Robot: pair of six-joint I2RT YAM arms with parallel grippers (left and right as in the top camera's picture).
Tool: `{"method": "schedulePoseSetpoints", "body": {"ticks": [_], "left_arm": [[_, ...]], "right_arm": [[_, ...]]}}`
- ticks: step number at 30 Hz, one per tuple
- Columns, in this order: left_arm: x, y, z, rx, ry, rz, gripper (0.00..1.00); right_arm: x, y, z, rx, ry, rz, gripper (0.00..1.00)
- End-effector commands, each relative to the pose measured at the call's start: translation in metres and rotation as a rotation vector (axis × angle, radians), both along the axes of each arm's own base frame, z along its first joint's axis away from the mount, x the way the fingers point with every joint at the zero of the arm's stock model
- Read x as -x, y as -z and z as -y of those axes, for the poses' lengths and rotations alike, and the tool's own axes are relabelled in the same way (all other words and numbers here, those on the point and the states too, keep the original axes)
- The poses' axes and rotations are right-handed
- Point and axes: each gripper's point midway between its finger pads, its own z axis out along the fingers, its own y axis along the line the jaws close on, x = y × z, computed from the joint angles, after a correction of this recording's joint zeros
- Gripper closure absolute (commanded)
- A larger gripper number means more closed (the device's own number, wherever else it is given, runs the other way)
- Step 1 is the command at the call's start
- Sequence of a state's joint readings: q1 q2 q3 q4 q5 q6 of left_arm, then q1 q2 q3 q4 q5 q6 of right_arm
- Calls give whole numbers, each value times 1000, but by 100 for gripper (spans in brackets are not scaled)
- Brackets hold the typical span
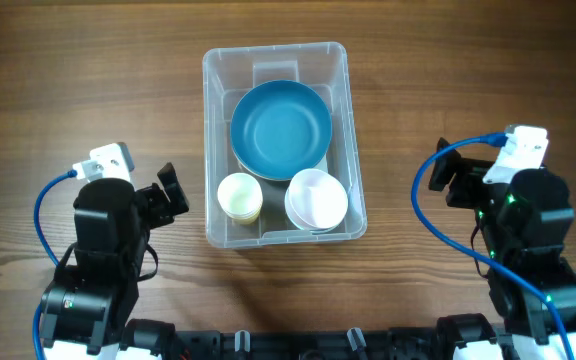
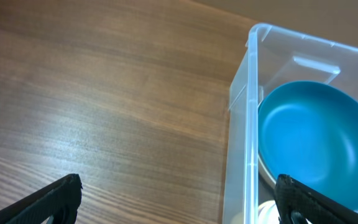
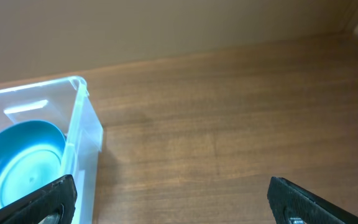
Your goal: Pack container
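The clear plastic container (image 1: 213, 140) stands at the table's middle. Inside it lie a blue bowl (image 1: 280, 127) at the back, a pale yellow cup (image 1: 239, 196) front left and a white bowl (image 1: 316, 199) front right. My left gripper (image 1: 171, 192) is open and empty, left of the container's front. My right gripper (image 1: 455, 178) is open and empty, to the container's right. The left wrist view shows the container's wall (image 2: 244, 106) and the blue bowl (image 2: 316, 143) between the spread fingers (image 2: 179, 199). The right wrist view shows the container's corner (image 3: 82, 134), the blue bowl (image 3: 17, 162) and spread fingers (image 3: 173, 199).
Bare wooden table (image 1: 68, 80) lies on both sides of the container and in front of it. A wall edge runs along the back in the right wrist view (image 3: 166, 31).
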State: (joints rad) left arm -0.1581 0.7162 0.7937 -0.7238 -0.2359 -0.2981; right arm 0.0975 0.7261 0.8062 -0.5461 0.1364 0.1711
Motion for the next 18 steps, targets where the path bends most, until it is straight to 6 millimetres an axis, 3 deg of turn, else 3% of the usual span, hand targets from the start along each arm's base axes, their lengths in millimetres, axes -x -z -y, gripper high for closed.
{"method": "schedulePoseSetpoints", "body": {"ticks": [1, 3, 7, 9, 12, 18], "left_arm": [[2, 6, 0, -4, -3, -18, 0], [3, 6, 0, -4, -3, -20, 0], [3, 6, 0, -4, -3, -20, 0], [3, 6, 0, -4, -3, -20, 0], [3, 6, 0, -4, -3, -20, 0], [3, 6, 0, -4, -3, -20, 0]], "right_arm": [[-6, 20, 2, 8, 21, -66, 0], [9, 26, 5, 36, 14, -105, 0], [49, -10, 9, 36, 6, 119, 0], [66, -3, 8, 19, -5, 231, 0], [64, 3, 4, -2, -25, 383, 0], [53, -12, 3, 2, -23, 716, 0]]}}
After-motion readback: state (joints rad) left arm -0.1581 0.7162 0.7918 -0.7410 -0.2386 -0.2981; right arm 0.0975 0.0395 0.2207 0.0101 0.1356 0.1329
